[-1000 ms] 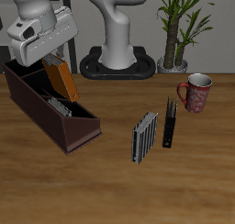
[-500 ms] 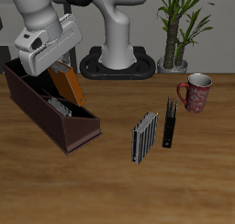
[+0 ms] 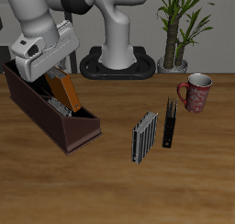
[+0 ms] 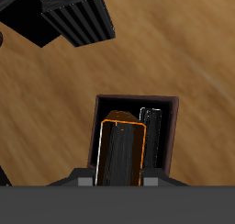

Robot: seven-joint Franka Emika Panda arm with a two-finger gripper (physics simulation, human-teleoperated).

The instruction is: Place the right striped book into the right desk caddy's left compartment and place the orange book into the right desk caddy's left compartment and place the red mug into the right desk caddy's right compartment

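My gripper (image 3: 57, 74) is shut on the top of the orange book (image 3: 66, 93), which stands almost upright with its lower end inside the right desk caddy (image 3: 69, 133), in the longer slanted-end left compartment. In the wrist view the orange book (image 4: 122, 154) fills the space between my fingers, beside a striped book (image 4: 155, 134) that lies in the same section of the caddy (image 4: 138, 101). The exterior view shows that striped book (image 3: 56, 106) low in the caddy. The red mug (image 3: 195, 92) stands far off across the table, upright.
A second striped book (image 3: 144, 137) and a slim black book (image 3: 170, 123) stand on edge mid-table; the wrist view shows the same striped book (image 4: 81, 16) and black book (image 4: 32, 21). A potted plant (image 3: 174, 26) and the robot's base (image 3: 117, 62) are at the back.
My gripper has gone down and a little toward the caddy's taller end with the orange book, which now sits deeper in the caddy and more upright.
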